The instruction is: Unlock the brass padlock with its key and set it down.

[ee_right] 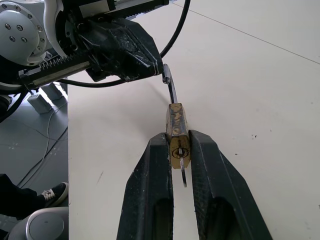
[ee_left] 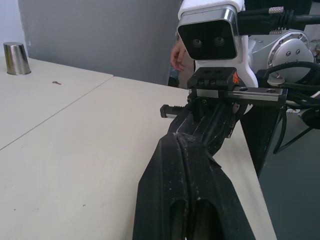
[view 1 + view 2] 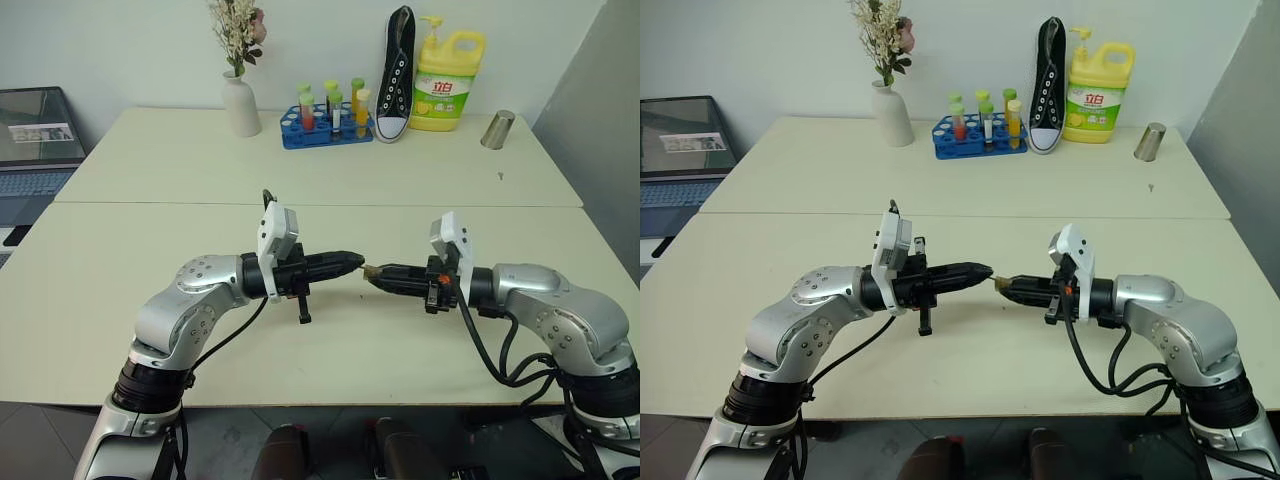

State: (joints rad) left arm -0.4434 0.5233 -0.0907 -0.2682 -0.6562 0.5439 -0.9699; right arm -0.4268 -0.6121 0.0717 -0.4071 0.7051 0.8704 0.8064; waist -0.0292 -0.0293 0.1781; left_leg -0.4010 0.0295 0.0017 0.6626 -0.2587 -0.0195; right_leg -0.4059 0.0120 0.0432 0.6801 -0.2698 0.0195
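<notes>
The right claw point(image 1: 179, 150) grasps the one brass padlock point(image 1: 177, 134) between its fingertips, above the bare front part of the bench point(image 3: 330, 360), and its thin shackle point(image 1: 169, 86) reaches to the tip of the left claw point(image 3: 358, 262), which is clenched tight. Around both claws the bench is free. Along the far edge stand one vase point(image 3: 240, 103), one rack of tubes point(image 3: 325, 125), one shoe point(image 3: 397, 72), one yellow bottle point(image 3: 448, 80) and one metal cup point(image 3: 497, 129).

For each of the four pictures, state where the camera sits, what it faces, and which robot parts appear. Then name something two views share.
Left and right eye views: head, looking down over the table; both arms, left gripper, right gripper.
Left wrist view: along shut fingers toward the right gripper.
Right wrist view: along its fingers clamping the brass padlock, facing the left gripper.
Shared: steel cup, eye and left wrist views.
</notes>
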